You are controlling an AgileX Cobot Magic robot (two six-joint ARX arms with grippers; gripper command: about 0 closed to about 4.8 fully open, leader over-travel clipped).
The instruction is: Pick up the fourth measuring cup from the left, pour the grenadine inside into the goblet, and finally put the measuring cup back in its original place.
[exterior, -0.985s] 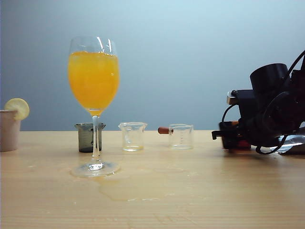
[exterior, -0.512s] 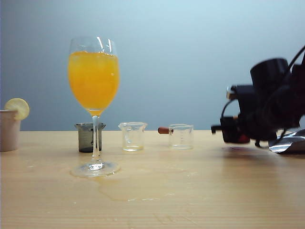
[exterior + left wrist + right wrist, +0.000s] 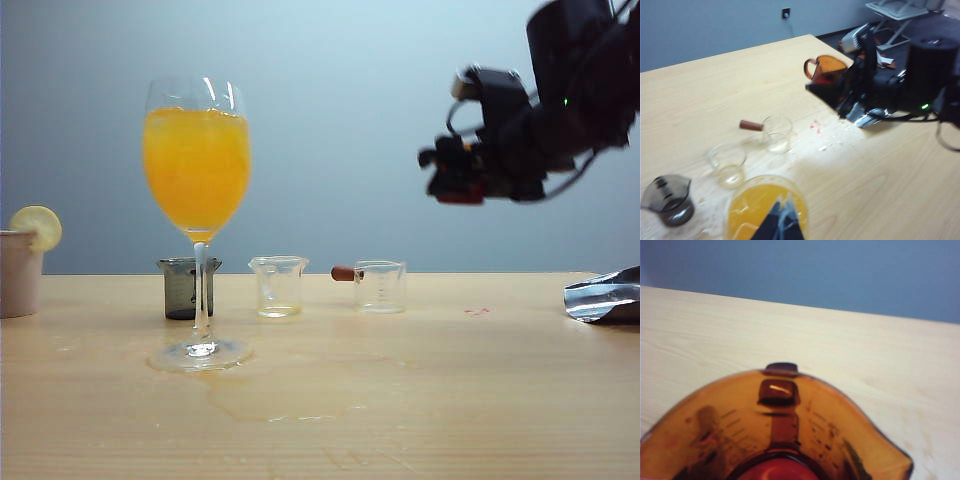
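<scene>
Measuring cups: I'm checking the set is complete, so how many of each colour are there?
Amber cup, held in the right gripper above the table: 1
Grey cup: 1
Clear cups: 2
Total: 4

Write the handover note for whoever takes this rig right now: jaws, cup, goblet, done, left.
Right gripper: shut on the amber measuring cup, held in the air right of the goblet; grenadine sits in its bottom.
Left gripper: above the goblet, holding nothing visible; its jaws are shut.
Goblet: upright on the table, filled with orange juice. A grey cup and two clear cups stand in the row behind it.
Done: cup picked up.
Left: carry to the goblet, pour, return the cup to the row's right end.
</scene>
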